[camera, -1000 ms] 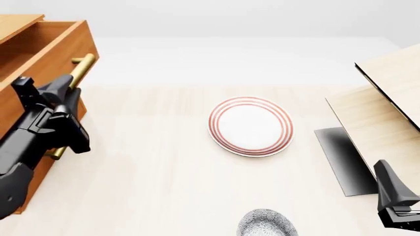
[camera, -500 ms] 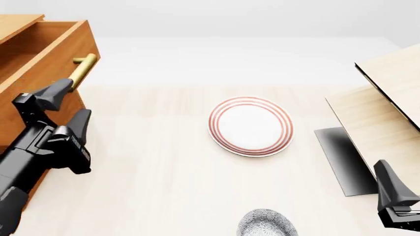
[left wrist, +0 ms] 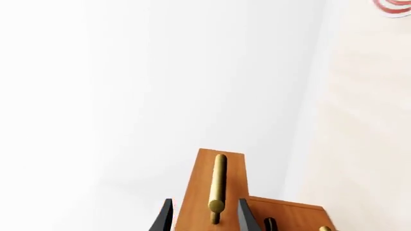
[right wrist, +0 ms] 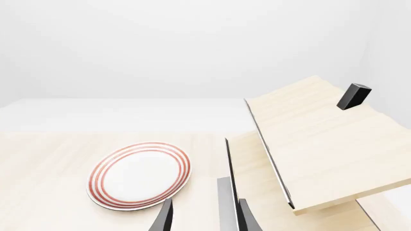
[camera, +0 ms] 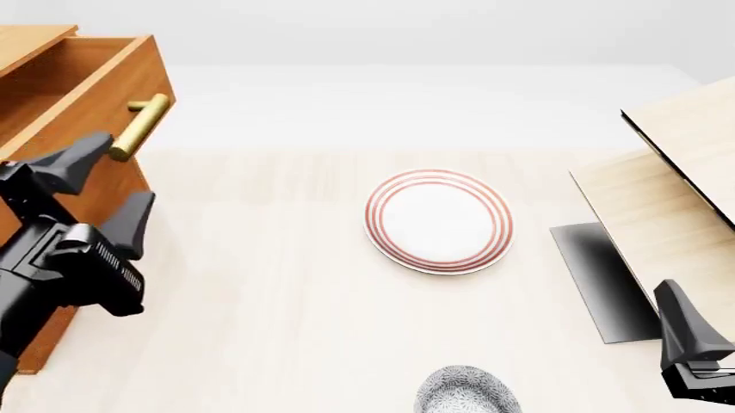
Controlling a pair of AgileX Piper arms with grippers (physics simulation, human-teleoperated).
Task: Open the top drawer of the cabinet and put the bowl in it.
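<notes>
Showing the top drawer point(camera: 71, 90) pulled out, left gripper point(camera: 98, 185) spread wide and empty just beside its brass handle point(camera: 138, 127). Speckled bowl point(camera: 466, 391) at the near table edge; right gripper point(camera: 689, 357) nearby, opening unclear. Best approached from directly above.

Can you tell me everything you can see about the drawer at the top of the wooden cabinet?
The top drawer is an orange-brown wooden box, pulled out and open, with nothing visible inside the part shown. A brass bar handle sticks out from its front. It is the uppermost part of the cabinet at the table's left edge. The left gripper sits just in front with open jaws, touching neither the handle nor the drawer. The bowl is not in it.
</notes>
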